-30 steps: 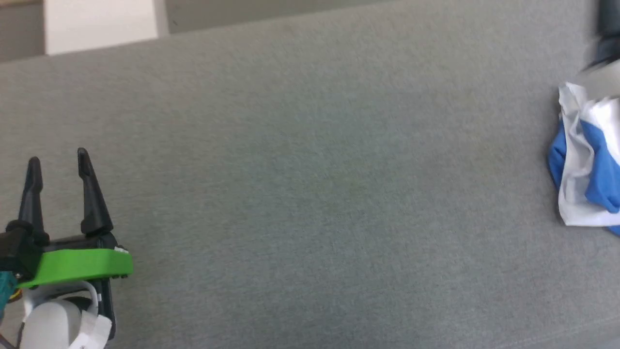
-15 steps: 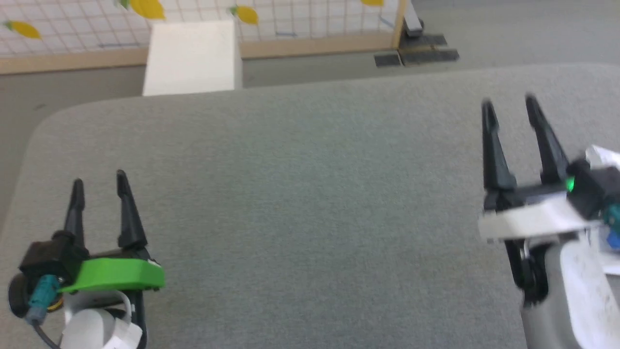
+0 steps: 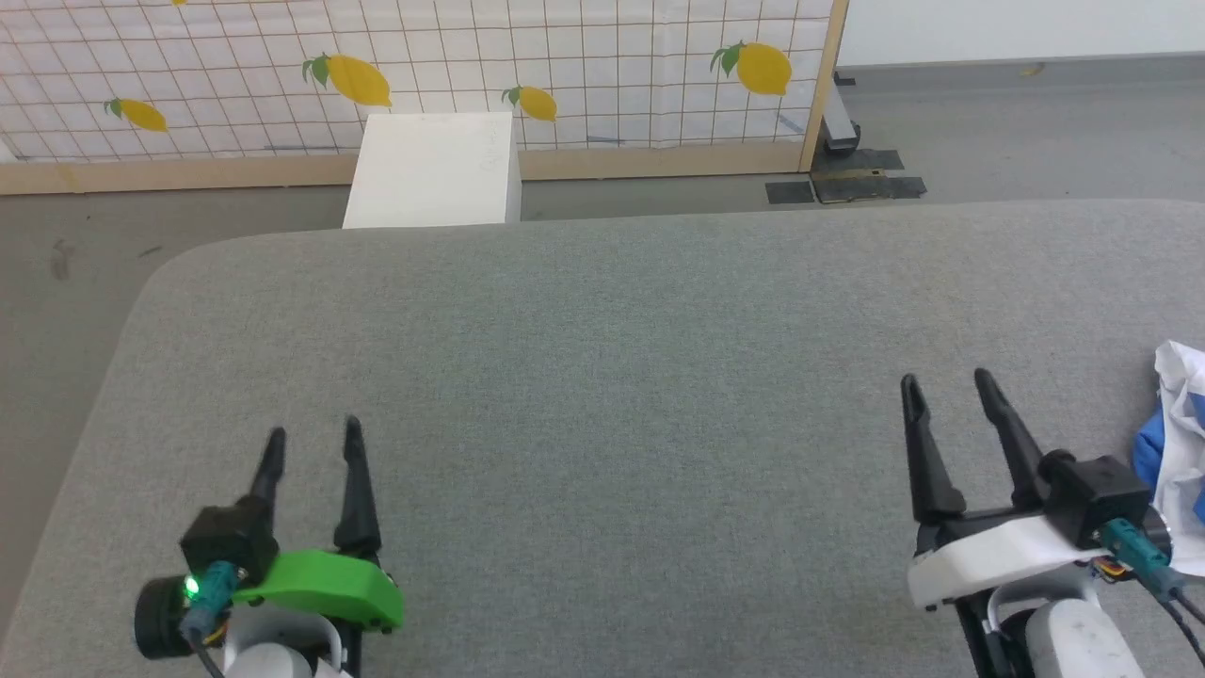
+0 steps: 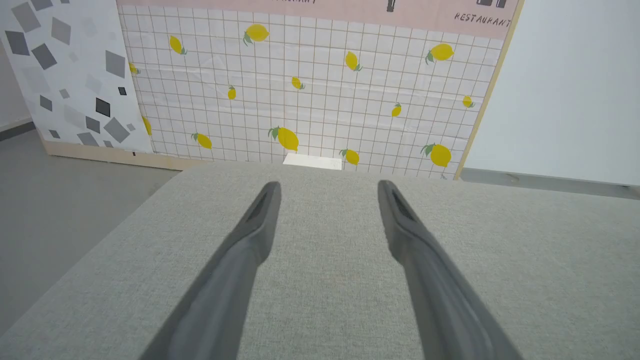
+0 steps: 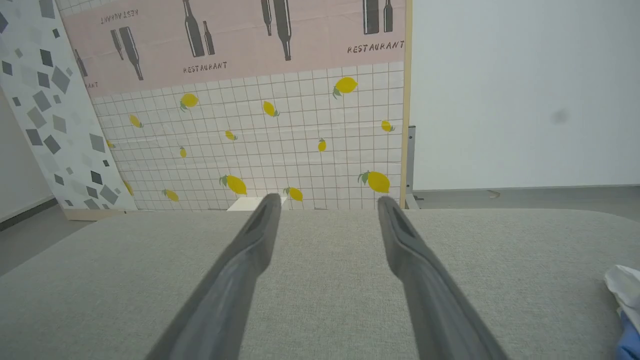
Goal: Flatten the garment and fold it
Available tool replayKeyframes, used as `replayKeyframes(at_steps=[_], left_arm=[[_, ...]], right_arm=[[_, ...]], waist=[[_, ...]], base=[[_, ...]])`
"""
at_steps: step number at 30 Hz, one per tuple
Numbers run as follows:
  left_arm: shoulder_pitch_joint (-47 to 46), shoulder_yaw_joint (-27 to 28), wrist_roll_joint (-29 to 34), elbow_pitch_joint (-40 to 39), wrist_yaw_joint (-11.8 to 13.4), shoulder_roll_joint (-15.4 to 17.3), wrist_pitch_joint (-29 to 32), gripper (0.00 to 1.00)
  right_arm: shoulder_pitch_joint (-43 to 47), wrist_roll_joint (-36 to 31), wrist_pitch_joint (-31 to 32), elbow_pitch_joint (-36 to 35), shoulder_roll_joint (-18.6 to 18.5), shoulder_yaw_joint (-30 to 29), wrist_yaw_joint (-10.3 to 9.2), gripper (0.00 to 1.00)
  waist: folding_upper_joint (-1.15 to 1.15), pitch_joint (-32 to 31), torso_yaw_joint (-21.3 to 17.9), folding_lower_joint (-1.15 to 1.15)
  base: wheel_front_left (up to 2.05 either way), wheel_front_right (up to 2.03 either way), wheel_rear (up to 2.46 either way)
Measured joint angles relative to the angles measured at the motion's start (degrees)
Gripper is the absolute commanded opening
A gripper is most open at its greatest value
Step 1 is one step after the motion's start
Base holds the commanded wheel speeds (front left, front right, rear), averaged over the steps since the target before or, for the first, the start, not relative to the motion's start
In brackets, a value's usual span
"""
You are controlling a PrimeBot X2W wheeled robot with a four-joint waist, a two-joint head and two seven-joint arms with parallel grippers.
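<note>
Grey fabric table (image 3: 602, 358) is spreading below a lemon-print panel (image 3: 584, 66) at top; left pincer (image 3: 313, 428) and right pincer (image 3: 945, 378) are hovering released, crumpled shirt (image 3: 1181, 443) lying at the right edge.

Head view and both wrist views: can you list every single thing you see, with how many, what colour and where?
garment: one, white and blue, crumpled on the table at the head view's right edge
table: one, grey fabric top, under both grippers
box: one, white, on the floor behind the table
lemon panel: one, white grid with yellow lemons, upright behind the box
floor: grey, around the table
wall: white, right of the panel
left gripper: one, dark fingers, green mount, open, over the table's near left
right gripper: one, dark fingers, white mount, open, beside the garment
</note>
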Motion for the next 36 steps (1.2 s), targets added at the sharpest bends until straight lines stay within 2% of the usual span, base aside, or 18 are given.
replayKeyframes(at_steps=[7,18,19,36], left_arm=[[-0.05,-1.10,0.08,4.89,-0.16,-0.24,0.00,1.00],[-1.08,-1.09,-0.07,6.02,-0.48,-0.30,0.00,1.00],[-1.14,-1.10,-0.07,6.00,-0.49,-0.32,0.01,0.00],[-0.97,-1.18,0.22,4.72,-0.48,-0.32,1.35,0.00]], right_arm=[[0.73,-0.75,0.00,2.30,-0.01,0.42,0.00,1.00],[0.72,-0.29,0.00,3.14,0.00,0.93,0.00,1.00],[0.72,-0.18,0.01,3.15,0.01,1.05,0.00,0.00],[0.72,-0.76,1.33,2.21,-0.02,0.94,0.00,0.00]], waist=[[0.00,0.08,-0.44,0.00],[0.00,0.73,-0.21,0.00],[0.00,0.77,-0.17,0.00],[0.00,0.69,0.15,0.00]], base=[[0.00,0.00,0.00],[0.00,0.00,0.00],[0.00,0.00,0.00],[0.00,0.00,0.00]])
